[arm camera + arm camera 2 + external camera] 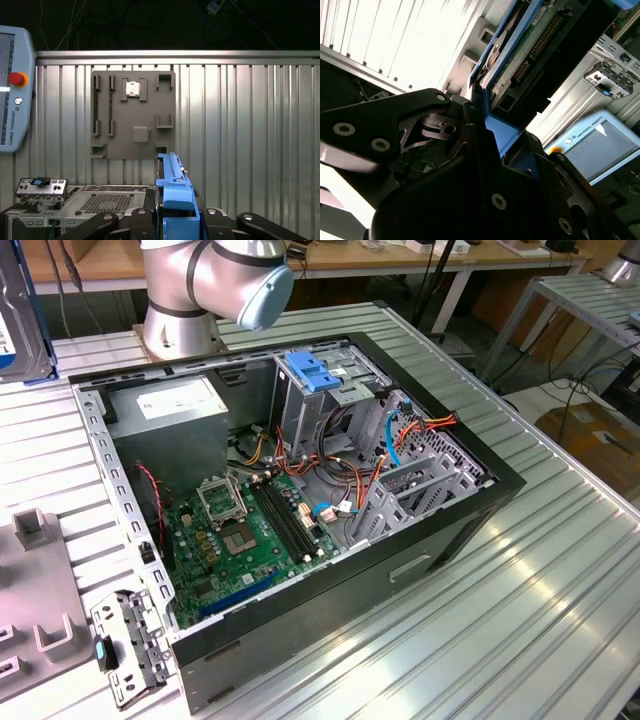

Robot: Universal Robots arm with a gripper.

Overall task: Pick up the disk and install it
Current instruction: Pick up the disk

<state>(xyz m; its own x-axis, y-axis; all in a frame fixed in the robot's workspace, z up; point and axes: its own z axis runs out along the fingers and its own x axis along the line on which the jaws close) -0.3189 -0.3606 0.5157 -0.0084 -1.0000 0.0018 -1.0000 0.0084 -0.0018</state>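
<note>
Pinched tight between the black metal fingers of the gripper (175,220): the disk (172,182) — a flat, dark metal hard drive with blue plastic side rails — held on edge, one finger against each broad face. In the second wrist view, the grip from the side, with the drive's green circuit board and connector row turned toward the camera and a blue rail running along its rim. Held up clear of the ribbed aluminium table (540,620), not yet seated in anything.

Beyond the disk in the first wrist view: a flat grey fixture plate with slots and pockets (132,115) lying on the table, a pale-blue teach pendant with a red button (15,90) near it, and a small perforated metal plate carrying a blue clip (41,186).

In the exterior view, an open black tower computer case (420,570) lying on its side on the table, close to the silver-and-blue base of the robot arm (200,290). Inside the case: a green motherboard (250,540), a big grey box with a white sticker (170,405), and a bare metal drive cage (300,415) topped by a blue plastic latch (315,375) — orange, red and blue cables (400,440) bunched just beside the cage, toward the exterior view's right.
</note>
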